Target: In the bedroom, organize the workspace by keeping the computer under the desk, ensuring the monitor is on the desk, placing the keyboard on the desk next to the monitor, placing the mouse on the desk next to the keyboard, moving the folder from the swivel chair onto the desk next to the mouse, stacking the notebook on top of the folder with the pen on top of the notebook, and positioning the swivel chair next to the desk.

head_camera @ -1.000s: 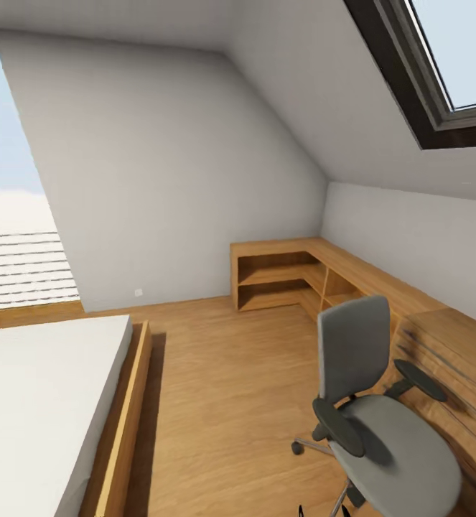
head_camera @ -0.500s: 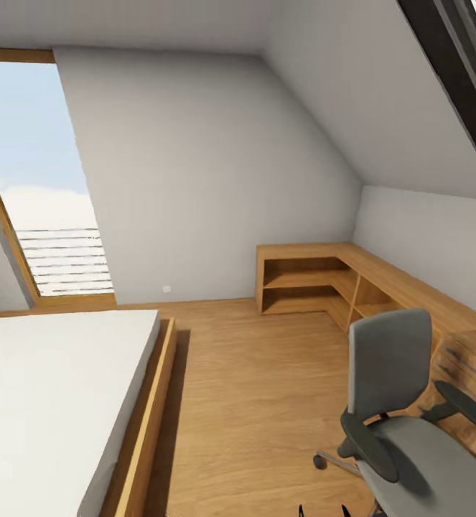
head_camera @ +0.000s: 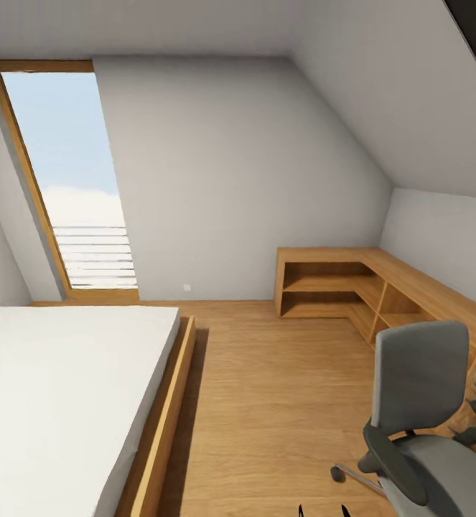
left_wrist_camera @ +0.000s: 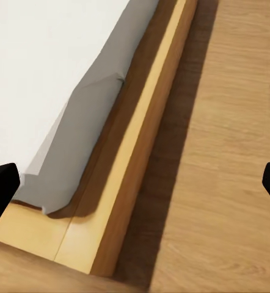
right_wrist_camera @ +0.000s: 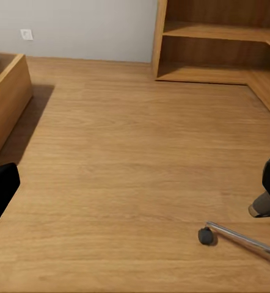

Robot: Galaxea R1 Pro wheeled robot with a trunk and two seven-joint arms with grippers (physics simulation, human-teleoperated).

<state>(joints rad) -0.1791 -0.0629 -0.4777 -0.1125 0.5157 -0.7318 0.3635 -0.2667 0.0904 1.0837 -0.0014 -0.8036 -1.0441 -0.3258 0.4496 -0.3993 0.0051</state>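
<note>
Swivel chair (head_camera: 421, 431) sits low on the robot's right, nearer the right gripper (right_wrist_camera: 135, 183), whose fingers spread wide like the left gripper (left_wrist_camera: 135, 183); seat probably bare, partly cropped.

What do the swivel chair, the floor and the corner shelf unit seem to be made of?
Swivel chair: grey matte upholstery on back and seat, probably fabric; black armrests, likely plastic; shiny base leg, apparently chrome metal.
Floor: light wood planks with visible grain, satin sheen.
Shelf unit: warmer wood-look panels, faint grain; solid or veneer cannot be told.
</note>
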